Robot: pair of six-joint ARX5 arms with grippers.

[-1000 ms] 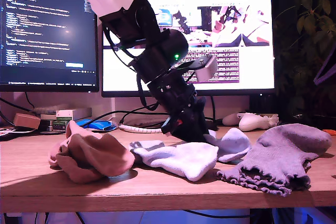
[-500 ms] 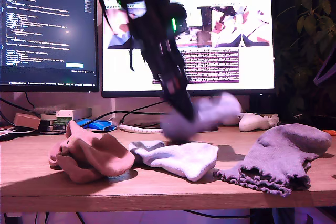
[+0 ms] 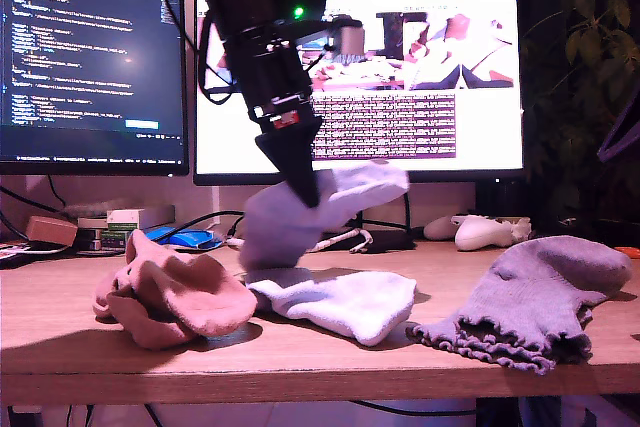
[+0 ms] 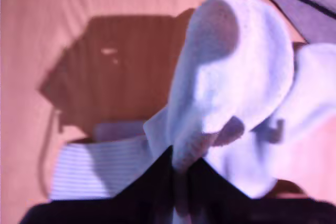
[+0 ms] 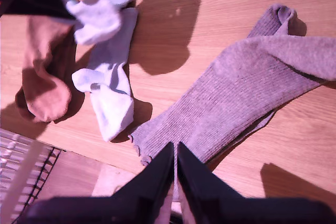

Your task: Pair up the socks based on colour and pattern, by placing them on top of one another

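My first gripper [image 3: 304, 190] hangs above the table, shut on a white sock [image 3: 290, 219] that dangles from it, seen up close in the first wrist view [image 4: 236, 66]. Under it a second white sock [image 3: 345, 304] lies flat on the wood. The pink socks [image 3: 170, 294] are bunched at the exterior view's left. The grey-lavender socks [image 3: 535, 297] with frilly cuffs lie at its right. My second gripper [image 5: 175, 153] is high over the lavender socks' [image 5: 252, 87] cuff end, its jaws together with nothing plainly between them. That view also shows the flat white sock [image 5: 107, 85] and a pink sock [image 5: 44, 77].
Two monitors [image 3: 400, 87] stand behind the table. A white game controller [image 3: 485, 232] and a coiled white cable [image 3: 265, 245] lie at the back. A plant [image 3: 590, 67] fills the exterior view's right. The table's front edge [image 3: 320, 379] runs close to the socks.
My first gripper has lifted the white sock off the table behind the flat one and swung up and towards the exterior view's left with it.
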